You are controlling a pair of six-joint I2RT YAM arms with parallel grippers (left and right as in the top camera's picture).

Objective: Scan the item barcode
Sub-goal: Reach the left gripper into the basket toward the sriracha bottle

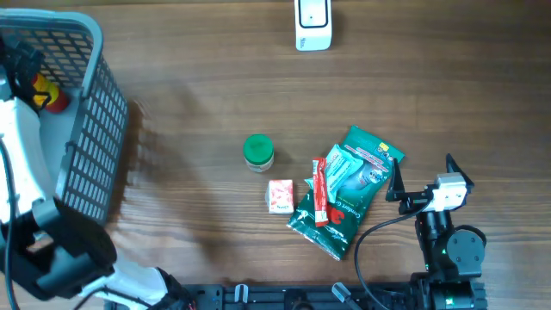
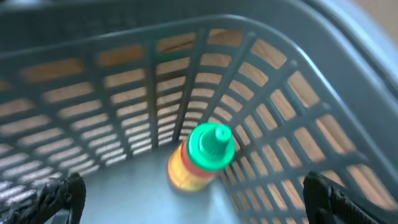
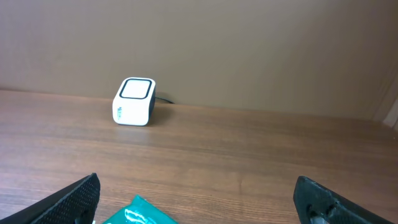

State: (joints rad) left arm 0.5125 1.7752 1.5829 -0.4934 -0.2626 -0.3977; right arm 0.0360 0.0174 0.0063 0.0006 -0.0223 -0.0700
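Nearest the robot's base, the right gripper (image 1: pixel 422 176) hangs released, fingers spread wide and holding nothing, well short of the barcode scanner (image 1: pixel 312 23) and a little to its right. Just beside that gripper, on the scanner's near side, a pile of teal pouches (image 1: pixel 353 181) lies flat on the wooden table (image 1: pixel 189 69) with a red stick packet (image 1: pixel 320 194) across its left edge. A small red-and-white box (image 1: pixel 280 195) sits touching or just beside the pile, and a green-lidded jar (image 1: pixel 258 151) stands closer to the scanner, apart from both. Far to the scanner's left, the left gripper (image 2: pixel 193 186) hovers open inside a grey mesh basket (image 1: pixel 95 129), above a green-capped bottle (image 2: pixel 202 155) standing in its corner. The white scanner stands alone at the table's far edge.
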